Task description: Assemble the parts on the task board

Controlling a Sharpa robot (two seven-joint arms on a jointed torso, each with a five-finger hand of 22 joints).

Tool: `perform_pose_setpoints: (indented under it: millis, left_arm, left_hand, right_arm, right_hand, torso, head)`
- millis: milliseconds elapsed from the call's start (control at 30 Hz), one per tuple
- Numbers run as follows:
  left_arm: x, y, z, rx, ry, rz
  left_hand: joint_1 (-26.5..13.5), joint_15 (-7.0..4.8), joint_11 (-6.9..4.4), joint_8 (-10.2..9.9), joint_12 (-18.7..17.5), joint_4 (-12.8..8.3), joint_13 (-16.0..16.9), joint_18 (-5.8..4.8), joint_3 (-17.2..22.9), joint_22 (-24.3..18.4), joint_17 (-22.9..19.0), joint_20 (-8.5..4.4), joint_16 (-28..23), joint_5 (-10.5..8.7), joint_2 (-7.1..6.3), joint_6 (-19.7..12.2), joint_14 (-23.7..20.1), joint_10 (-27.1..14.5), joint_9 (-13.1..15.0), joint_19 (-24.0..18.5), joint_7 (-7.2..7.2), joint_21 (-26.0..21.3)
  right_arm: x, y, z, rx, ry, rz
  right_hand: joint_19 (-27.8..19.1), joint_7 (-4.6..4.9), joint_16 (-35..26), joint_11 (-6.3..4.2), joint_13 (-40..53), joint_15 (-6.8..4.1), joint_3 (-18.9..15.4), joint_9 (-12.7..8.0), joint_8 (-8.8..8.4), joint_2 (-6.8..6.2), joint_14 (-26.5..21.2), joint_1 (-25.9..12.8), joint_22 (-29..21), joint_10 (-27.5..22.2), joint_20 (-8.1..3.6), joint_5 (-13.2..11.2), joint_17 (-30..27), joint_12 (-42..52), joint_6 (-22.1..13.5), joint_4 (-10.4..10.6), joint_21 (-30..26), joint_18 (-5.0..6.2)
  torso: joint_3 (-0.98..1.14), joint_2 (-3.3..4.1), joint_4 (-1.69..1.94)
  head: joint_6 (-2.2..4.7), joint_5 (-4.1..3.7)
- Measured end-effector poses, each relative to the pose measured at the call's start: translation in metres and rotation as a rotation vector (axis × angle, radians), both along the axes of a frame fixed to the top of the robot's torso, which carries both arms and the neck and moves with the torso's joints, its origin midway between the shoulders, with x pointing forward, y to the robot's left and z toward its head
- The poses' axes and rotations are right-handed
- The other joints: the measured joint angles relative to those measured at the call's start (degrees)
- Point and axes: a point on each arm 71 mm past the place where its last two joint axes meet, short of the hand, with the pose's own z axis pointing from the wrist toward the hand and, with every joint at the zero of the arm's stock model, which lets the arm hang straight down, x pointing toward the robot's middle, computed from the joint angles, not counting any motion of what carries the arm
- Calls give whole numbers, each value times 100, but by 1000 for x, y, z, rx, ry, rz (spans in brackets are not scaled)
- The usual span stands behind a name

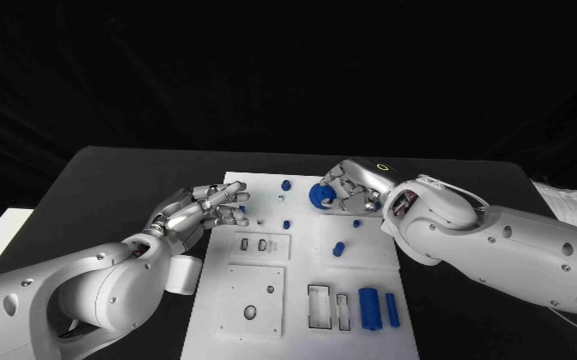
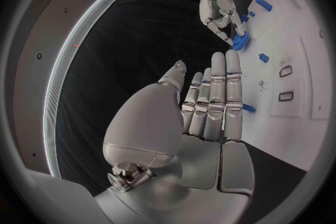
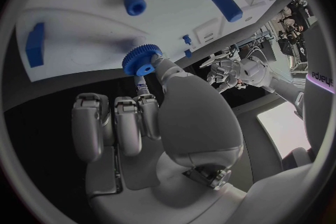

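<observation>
Right hand (image 1: 348, 187) has a blue toothed gear (image 1: 323, 196) pinched at its fingertips, hovering over the far end of the white task board (image 1: 361, 253), toward the board's right side. From the right wrist camera you can see the gear (image 3: 142, 60) gripped between the thumb and one finger while the other fingers (image 3: 115, 123) stay curled in side by side below it. The gear is held clear of the board, not touching it.

Left hand (image 1: 204, 208) isn't holding anything. It's at the board's far left corner, with its fingertips reaching over the left edge. In the left wrist view its fingers (image 2: 217, 95) are stretched out straight and pressed close together, with the thumb off to one side.

Rest of the board: a small blue peg (image 1: 285, 184) stands near the far edge, just left of the gear, and another little one (image 1: 286, 224) sits closer to the middle. A short blue cylinder (image 1: 338, 249) lies right of centre, with a tiny blue piece (image 1: 356, 224) beyond it. Down at the near right corner two long blue bars (image 1: 370, 308) lie side by side next to a pair of rectangular slots (image 1: 318, 306). Near the left edge there's a raised square plate with an oval hole (image 1: 250, 312).
</observation>
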Motion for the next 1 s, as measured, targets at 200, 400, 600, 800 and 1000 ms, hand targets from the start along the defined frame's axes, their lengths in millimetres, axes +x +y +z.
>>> perform_pose_setpoints:
  millis: [200, 400, 600, 800, 1000]
  left_arm:
    - [0, 0, 0, 0, 3, -4]
    - [0, 0, 0, 0, 4, -4]
    - [0, -1, 0, -1, 5, -8]
    - [0, -2, 0, -1, 6, -9]
    - [0, -3, 0, -2, 6, -11]
  left_hand:
    - [0, 0, 0, 0, 0, -17, -5, 0, 17, 5, 7, 15, 0, 0, 0, 0, 0, 0, 0, -16, 0, 0]
    - [0, 0, 0, 0, 0, -17, -5, 0, 17, 5, 6, 15, 0, 0, 0, 0, 0, 0, 0, -15, 0, 0]
    - [0, 0, 0, 0, 0, -17, -4, 0, 17, 5, 6, 15, 0, 0, 0, 0, 0, 0, 0, -15, 0, 0]
    - [0, 0, 0, 0, 0, -17, -4, 0, 17, 4, 6, 15, 0, 0, 0, 0, 0, 0, 0, -15, 0, 0]
    - [0, 0, -21, 0, 0, -17, -4, 0, 17, 4, 12, 15, 0, 0, 0, 0, 0, -21, 0, -15, 0, 0]
  right_arm:
    - [-1, 14, 5, 19, -22, 29]
    - [3, 29, 6, 25, -31, 47]
    - [12, 42, 3, 18, -38, 48]
    - [16, 56, 1, 8, -44, 58]
    - [17, 65, -2, -2, -42, 66]
  right_hand:
    - [0, 4, 0, 0, 0, 0, -7, 0, 0, 0, 0, 0, -1, 0, 0, 33, 0, 0, 6, 25, 0, 0]
    - [0, 4, 0, 0, 0, 0, -7, 0, 0, 6, 0, -38, -1, 0, 1, 33, -1, 0, 6, 26, -1, 0]
    - [0, 4, 0, 1, 0, 1, -8, 0, 0, -1, 0, -60, -1, 0, 1, 33, -1, -1, 8, 26, -1, 0]
    - [0, 4, 0, 1, 0, 1, -8, 1, 0, -9, 0, -68, -2, 0, 1, 33, -1, -1, 9, 25, -1, 0]
    - [0, 3, 0, 1, 0, 1, -9, 2, 10, -32, 0, -91, -2, 0, 1, 32, -2, -1, 10, 25, -1, 0]
  torso:
    - [-2, 1, 19]
    - [-7, 2, 26]
    - [-5, 5, 29]
    - [-4, 7, 36]
    - [-1, 7, 32]
  head:
    - [-5, 25]
    - [-10, 34]
    - [-3, 39]
    - [-15, 53]
    - [-32, 73]
